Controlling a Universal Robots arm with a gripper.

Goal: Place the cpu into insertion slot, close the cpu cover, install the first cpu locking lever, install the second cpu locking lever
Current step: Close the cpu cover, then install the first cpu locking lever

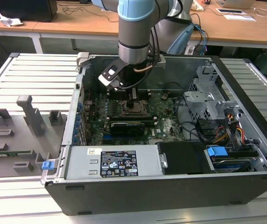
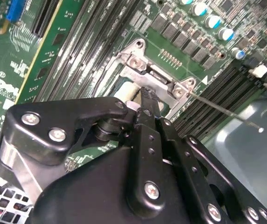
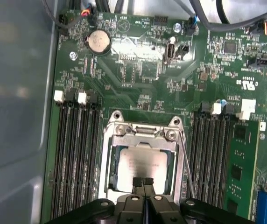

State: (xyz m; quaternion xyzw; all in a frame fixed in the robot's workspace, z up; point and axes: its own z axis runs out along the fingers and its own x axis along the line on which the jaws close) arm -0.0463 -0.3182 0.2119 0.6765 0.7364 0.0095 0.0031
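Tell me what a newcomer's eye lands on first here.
The grey-and-blue arm reaching down into the open computer case dominates the exterior view. In the first wrist view, the silver cpu sits framed by the cpu cover, with the shut claw at its edge.

The words and numbers are too small to read. In the exterior view, a black label (image 1: 118, 164) with tiny white print sits on the silver box (image 1: 80, 168) at 6 o'clock, and a small white sticker (image 1: 94, 151) is at its 10 o'clock corner. In the first wrist view, the green board (image 3: 138, 93) has white marks (image 3: 248, 84) (too tiny to make out). The cpu (image 3: 140, 163) has faint grey print.
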